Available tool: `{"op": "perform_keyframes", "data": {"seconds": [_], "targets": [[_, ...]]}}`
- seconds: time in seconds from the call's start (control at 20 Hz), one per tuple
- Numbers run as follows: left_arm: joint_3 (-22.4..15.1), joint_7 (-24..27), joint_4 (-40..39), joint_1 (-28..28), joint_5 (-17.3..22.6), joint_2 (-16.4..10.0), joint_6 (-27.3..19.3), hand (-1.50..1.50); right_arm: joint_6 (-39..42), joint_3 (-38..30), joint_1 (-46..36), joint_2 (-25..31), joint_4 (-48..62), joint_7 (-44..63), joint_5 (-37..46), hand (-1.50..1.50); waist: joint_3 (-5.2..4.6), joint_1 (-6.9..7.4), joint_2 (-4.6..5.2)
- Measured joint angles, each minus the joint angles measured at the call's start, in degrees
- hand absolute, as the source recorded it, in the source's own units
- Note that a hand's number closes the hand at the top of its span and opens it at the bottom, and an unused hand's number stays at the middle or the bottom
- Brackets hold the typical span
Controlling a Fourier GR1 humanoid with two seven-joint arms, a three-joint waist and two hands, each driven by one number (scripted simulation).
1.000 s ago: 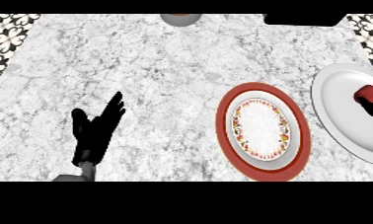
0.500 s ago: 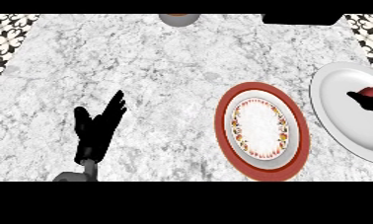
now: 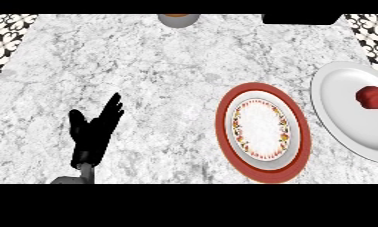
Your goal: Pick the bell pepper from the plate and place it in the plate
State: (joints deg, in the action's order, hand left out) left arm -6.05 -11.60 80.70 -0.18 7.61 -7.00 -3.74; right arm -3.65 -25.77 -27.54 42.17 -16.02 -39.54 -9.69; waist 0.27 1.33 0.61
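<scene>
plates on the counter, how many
2. A red-rimmed plate sits right of centre. A white plate lies at the right edge, cut off, with the bell pepper on it. A round thing at the top edge is too cropped to tell.

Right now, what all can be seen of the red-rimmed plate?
The red-rimmed plate is oval: a broad red rim, a white band, a ring of small red and yellow motifs, a plain white centre. It looks like glazed ceramic. It lies flat and empty on the marble counter, right of centre, just left of the white plate; no hand touches it.
</scene>
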Motion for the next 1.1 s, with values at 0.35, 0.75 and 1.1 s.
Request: {"op": "perform_keyframes", "data": {"seconds": [0.35,0.75,1.1], "targets": [[0.5,-0.5,0.3,0.3,-0.2,0.2,-0.2,0.00,16.3,-0.8,7.2,3.7,2.4,-5.4,-1.4,-1.50,-0.09,-0.81,-0.31],[1.2,-0.5,-0.7,-0.6,-0.9,0.7,-0.2,0.00,20.5,1.5,16.3,5.4,1.7,-10.7,0.9,-1.50,-0.17,-1.21,-0.50],[1.7,-0.1,-0.1,0.3,-1.3,0.9,0.6,0.00,19.5,2.7,22.4,5.5,-0.5,-12.8,1.8,-1.50,-0.23,-1.35,-0.62]]}}
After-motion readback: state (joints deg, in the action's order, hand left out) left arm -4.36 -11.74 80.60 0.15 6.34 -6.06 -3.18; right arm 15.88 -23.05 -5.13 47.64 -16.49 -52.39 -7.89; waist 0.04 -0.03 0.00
